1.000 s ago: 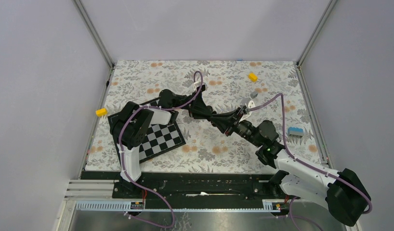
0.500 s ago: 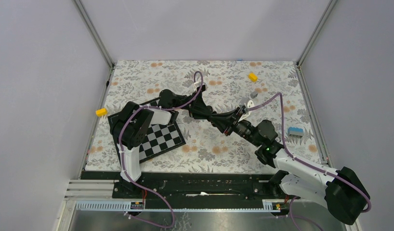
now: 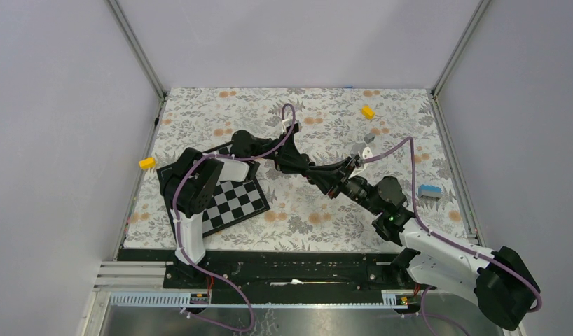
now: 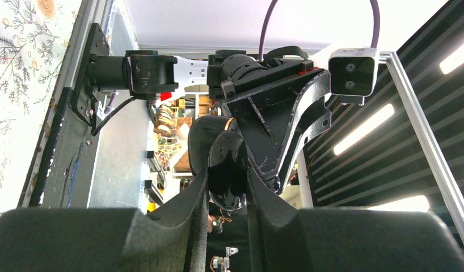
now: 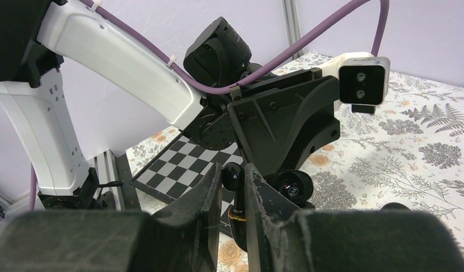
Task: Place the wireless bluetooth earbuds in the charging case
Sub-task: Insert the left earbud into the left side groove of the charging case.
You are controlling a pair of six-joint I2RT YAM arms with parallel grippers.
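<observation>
In the top view my two grippers meet tip to tip over the middle of the table, left gripper [image 3: 306, 166] and right gripper [image 3: 337, 184]. In the left wrist view the left gripper [image 4: 227, 180] is shut on the black rounded charging case [image 4: 225, 164], held in the air. In the right wrist view the right gripper [image 5: 233, 177] is shut on one tiny black earbud [image 5: 232, 171], right above the case's black body with a gold band [image 5: 239, 218]. A glossy black rounded part [image 5: 295, 186] shows beside it. I cannot pick out the second earbud.
A black-and-white chessboard [image 3: 231, 203] lies under the left arm. Yellow blocks lie at the back right [image 3: 368, 111] and the left edge [image 3: 147, 163]. A blue block [image 3: 429, 191] and a small grey piece [image 3: 368, 135] lie on the right.
The right arm has shifted very slightly; both grippers stay together at the same spot, still holding their things.
</observation>
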